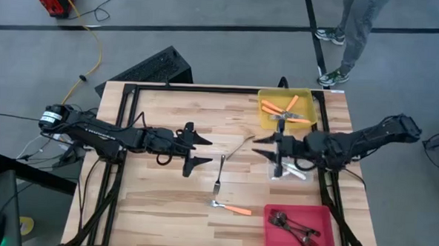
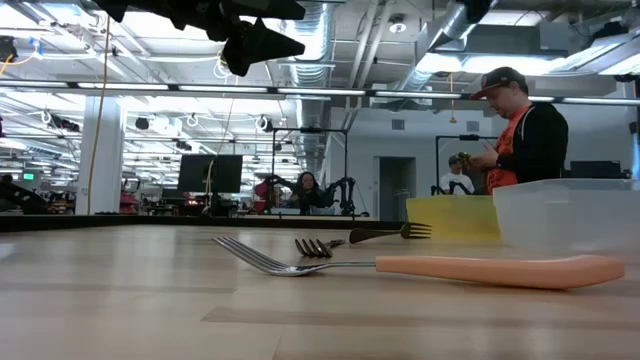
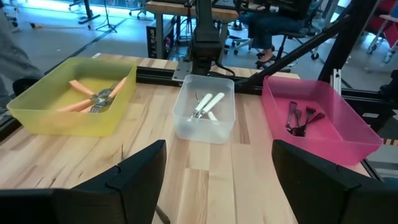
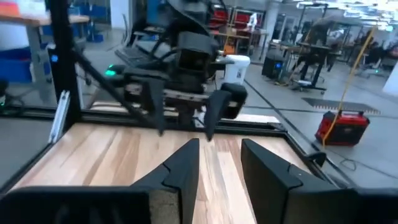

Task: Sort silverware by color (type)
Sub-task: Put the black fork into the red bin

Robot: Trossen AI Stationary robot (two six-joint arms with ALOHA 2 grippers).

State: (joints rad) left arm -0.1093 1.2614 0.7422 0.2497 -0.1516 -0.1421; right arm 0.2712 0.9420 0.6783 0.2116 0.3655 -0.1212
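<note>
Three forks lie flat on the wooden table between my arms. An orange-handled one (image 1: 231,208) (image 2: 450,268) is nearest the near edge. A slim grey one (image 1: 219,175) (image 2: 314,246) lies at mid-table, and a thin one (image 1: 240,146) (image 2: 385,234) lies slanted farther back. My left gripper (image 1: 202,153) (image 3: 217,180) hovers open left of them, above the table. My right gripper (image 1: 261,146) (image 4: 221,168) hovers open to their right, its fingers closer together. The yellow bin (image 1: 285,109) (image 3: 74,96) holds orange forks, the clear bin (image 3: 204,109) pale ones and the red bin (image 1: 300,229) (image 3: 317,115) dark ones.
The three bins stand in a row along the table's right side, and the clear bin (image 1: 291,171) is partly under my right arm. A black frame (image 1: 206,89) edges the table. A person (image 1: 350,32) stands beyond the far right corner. Bare wood lies on the left half.
</note>
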